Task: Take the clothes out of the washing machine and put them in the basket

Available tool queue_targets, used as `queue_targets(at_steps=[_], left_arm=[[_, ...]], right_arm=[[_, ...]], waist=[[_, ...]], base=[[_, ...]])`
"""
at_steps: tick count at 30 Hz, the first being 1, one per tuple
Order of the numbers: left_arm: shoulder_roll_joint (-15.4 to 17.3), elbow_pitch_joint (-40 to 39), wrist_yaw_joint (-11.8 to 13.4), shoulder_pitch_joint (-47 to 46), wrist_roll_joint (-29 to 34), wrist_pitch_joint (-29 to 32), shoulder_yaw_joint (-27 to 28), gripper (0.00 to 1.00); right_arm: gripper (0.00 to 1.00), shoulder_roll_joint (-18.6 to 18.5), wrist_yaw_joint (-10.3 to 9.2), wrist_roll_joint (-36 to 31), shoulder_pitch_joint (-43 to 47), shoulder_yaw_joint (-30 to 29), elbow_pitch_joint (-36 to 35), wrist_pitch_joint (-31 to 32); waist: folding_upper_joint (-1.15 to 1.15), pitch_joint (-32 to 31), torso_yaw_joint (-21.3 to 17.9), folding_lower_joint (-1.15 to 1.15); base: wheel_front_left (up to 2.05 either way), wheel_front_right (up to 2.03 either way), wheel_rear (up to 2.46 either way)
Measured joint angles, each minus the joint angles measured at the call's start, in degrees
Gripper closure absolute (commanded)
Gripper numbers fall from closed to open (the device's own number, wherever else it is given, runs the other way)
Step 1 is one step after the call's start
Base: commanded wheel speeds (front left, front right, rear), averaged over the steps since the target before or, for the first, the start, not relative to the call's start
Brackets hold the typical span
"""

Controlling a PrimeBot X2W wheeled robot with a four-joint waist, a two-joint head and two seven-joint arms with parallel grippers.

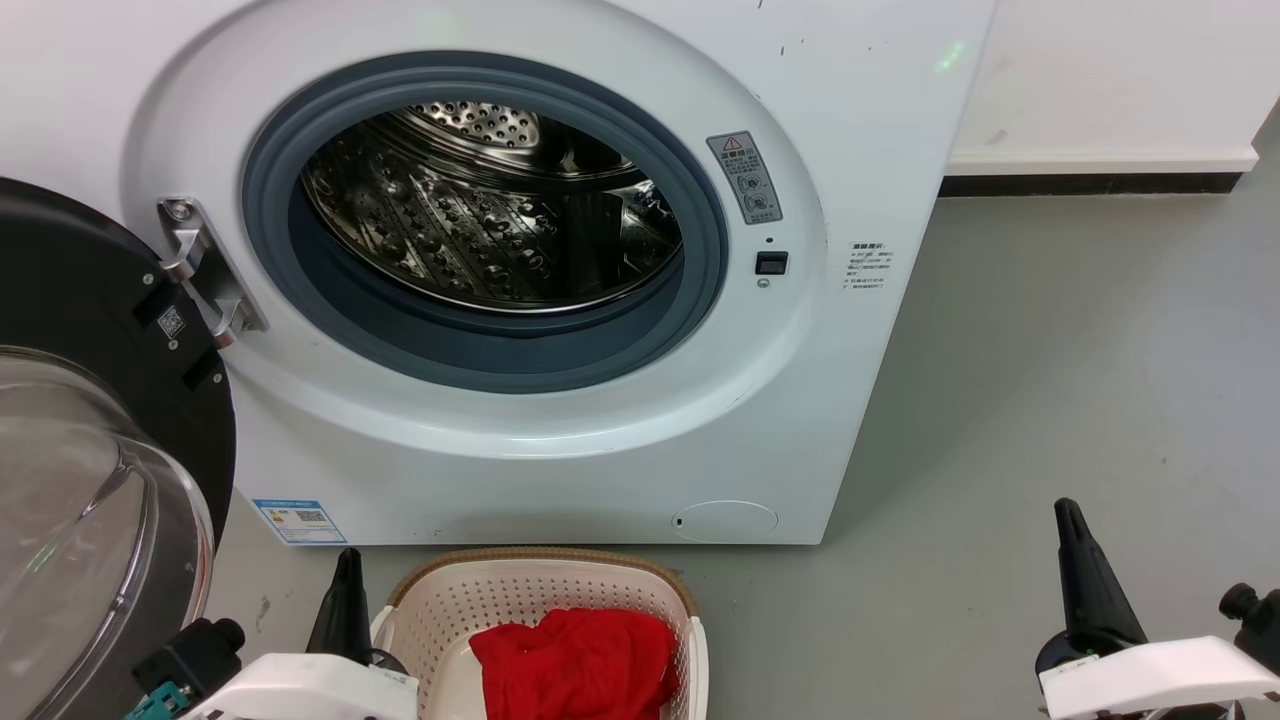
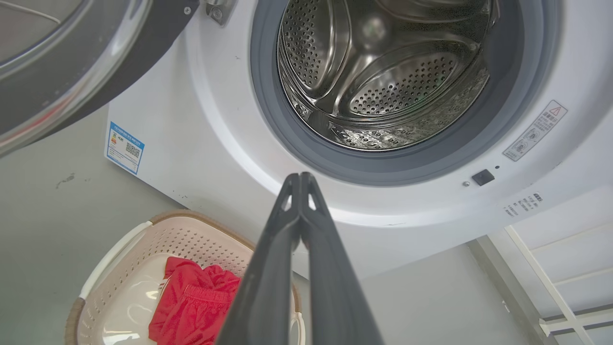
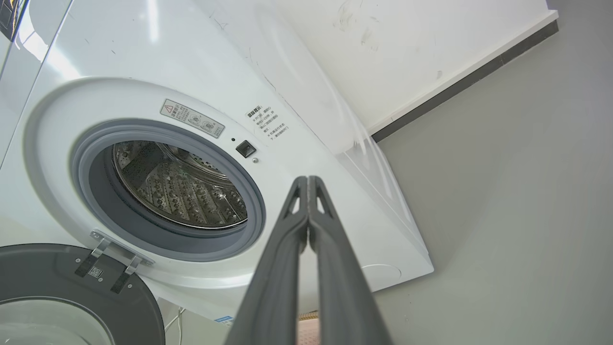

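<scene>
1. Since the black-rimmed glass porthole door (image 1: 110, 430) is swung wide open off to the left of the left gripper (image 2: 300, 178), the mouth of the large white front-loading washing machine (image 1: 560, 450) gapes ahead, between the two sets of jaws, well beyond their tips.
2. Inside it, the steel studded drum (image 1: 480, 230) shows bare metal wherever I can see, with no red cloth. Its lowest front part sits hidden behind the grey rubber door ring (image 1: 520, 345).
3. The low cream plastic laundry basket with perforated sides and a brown woven-look rim (image 1: 440, 600) sits on the grey floor (image 1: 1050, 380) close to the washer's foot. It is just to the right of the left jaws and between the two grippers. I judge it is parked there so anything pulled from the drum has only a short drop.
4. The clothes (image 1: 575, 660), a crumpled heap of soft red fabric with a little white trim, lie inside the basket, just to the right of the left jaws. The folds suggest more than one piece, but I cannot be sure.
5. The left gripper's two long dark fingers are pressed together tip to tip. They hold nothing and touch nothing, and they point at the washer's front under the ring.
6. The right gripper (image 3: 307, 179) has its jaws together as well, bare of any load. It is well apart from the basket, over open floor, aimed at the machine's latch side.
7. To my eye, the unloading looks done or all but done.
</scene>
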Motion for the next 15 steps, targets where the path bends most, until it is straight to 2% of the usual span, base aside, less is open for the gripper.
queue_targets(at_steps=[15], left_arm=[[0.0, 1.1, -1.6, -1.7, -11.8, 2.8, 0.9, 1.00]], right_arm=[[1.00, -0.3, -0.01, 12.3, -2.1, -0.4, 1.8, 2.5]], waist=[[0.00, -0.2, 0.1, 0.00]], base=[[0.00, 0.00, 0.00]])
